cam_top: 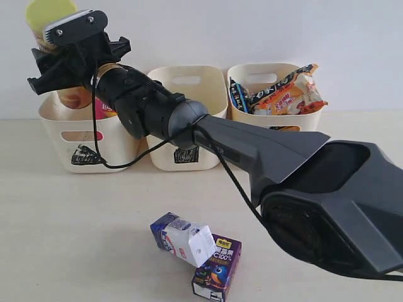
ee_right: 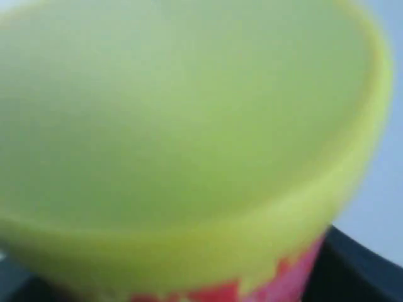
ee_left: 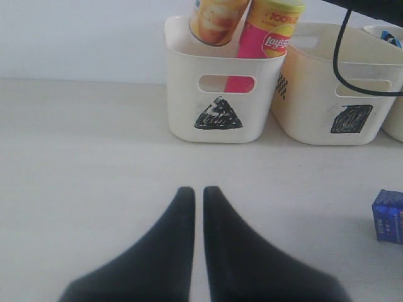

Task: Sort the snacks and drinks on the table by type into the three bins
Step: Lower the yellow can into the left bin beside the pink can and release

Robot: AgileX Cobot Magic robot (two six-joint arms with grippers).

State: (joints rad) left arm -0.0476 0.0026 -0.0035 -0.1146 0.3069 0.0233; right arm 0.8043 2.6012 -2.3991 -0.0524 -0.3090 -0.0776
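My right gripper (cam_top: 63, 63) has reached across to the left and is opening around the yellow chip can (cam_top: 47, 16). The can hangs tilted, its bottom (ee_left: 214, 28) just inside the triangle bin (ee_left: 217, 94). Its lime lid (ee_right: 189, 126) fills the right wrist view, with a black finger (ee_right: 362, 267) beside it. The pink-red can (ee_left: 264, 44) stands in that same bin. The orange bag (cam_top: 291, 94) and blue-black bag (cam_top: 239, 94) lie in the right bin (cam_top: 277, 116). The gable-top carton (cam_top: 182, 238) and parrot juice box (cam_top: 217, 267) lie on the table. My left gripper (ee_left: 198, 192) is shut and empty.
The square bin (cam_top: 189, 135) stands between the other two, and the right arm's cable hangs in front of it. The right arm's bulky body (cam_top: 327, 201) covers the table's right side. A blue carton edge (ee_left: 389, 216) shows in the left wrist view.
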